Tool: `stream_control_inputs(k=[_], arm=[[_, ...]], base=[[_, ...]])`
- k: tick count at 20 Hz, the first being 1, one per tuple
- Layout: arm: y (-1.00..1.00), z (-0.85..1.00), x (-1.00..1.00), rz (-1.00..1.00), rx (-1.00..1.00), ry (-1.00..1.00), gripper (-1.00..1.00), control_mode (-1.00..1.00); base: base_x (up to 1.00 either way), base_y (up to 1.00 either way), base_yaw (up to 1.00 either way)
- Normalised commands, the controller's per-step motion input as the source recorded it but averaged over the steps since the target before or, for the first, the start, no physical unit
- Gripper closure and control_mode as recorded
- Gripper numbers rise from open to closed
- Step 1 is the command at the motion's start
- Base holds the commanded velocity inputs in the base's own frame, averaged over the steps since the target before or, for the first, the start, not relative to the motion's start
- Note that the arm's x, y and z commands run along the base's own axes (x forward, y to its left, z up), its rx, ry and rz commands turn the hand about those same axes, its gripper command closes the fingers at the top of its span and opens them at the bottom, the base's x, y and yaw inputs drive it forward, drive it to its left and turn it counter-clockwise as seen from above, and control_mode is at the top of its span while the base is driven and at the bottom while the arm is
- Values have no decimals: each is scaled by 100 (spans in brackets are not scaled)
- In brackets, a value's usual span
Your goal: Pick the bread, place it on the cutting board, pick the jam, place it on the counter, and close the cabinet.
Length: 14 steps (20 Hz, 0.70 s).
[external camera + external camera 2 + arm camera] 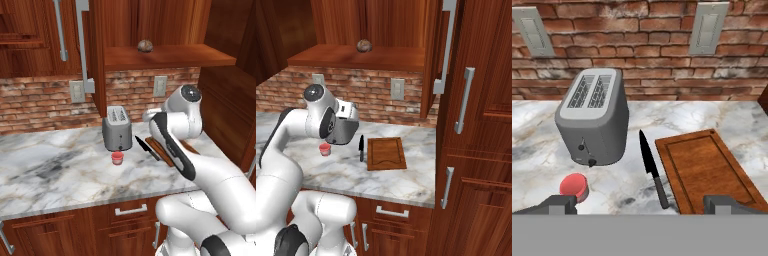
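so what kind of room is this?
A kitchen, rendered: a marble counter against a brick backsplash, a toaster, a knife beside a cutting board, and wooden wall cabinets.

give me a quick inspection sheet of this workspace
surface: white marble counter, brick wall behind
job's things: bread on the open cabinet shelf; board bare; red jar on the counter in front of the toaster
clutter: knife lying just left of the board; toaster
gripper: gripper open, empty, above the counter
cables: nothing seen
surroundings: two wall outlets, drawers below, cabinet door open
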Motion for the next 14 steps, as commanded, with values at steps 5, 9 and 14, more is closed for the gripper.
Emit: stream_control_inputs(k=[5,9,14], arm=[[-6,19,0,0,0,-1,-100,-100],[-1,25,0,0,0,0,-100,-100],[-4,27,0,0,0,-2,-100,-100]], base=[[0,0,0],[0,0,0],[0,0,0]])
